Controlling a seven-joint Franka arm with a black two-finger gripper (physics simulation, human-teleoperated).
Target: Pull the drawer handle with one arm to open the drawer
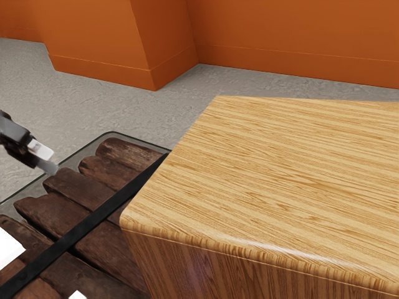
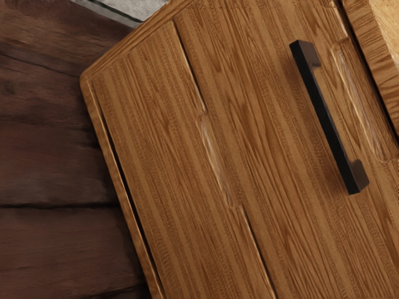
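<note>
While your gripper point(image 1: 43, 159) hangs at the exterior view's left, apart from the cabinet point(image 1: 280, 180), you cannot tell if it is open or closed. The black handle point(image 2: 327, 115) sits ungrasped on the drawer front point(image 2: 280, 187). By my reading, you have the reach, grip and pull all left to do.

It looks like a plain room in a house. The walls point(image 1: 280, 31) are bright orange and the floor point(image 1: 93, 99) is grey and rough. A light wooden cabinet point(image 1: 280, 174) with a black handle point(image 2: 327, 115) stands by dark wooden planks point(image 1: 93, 199).
</note>
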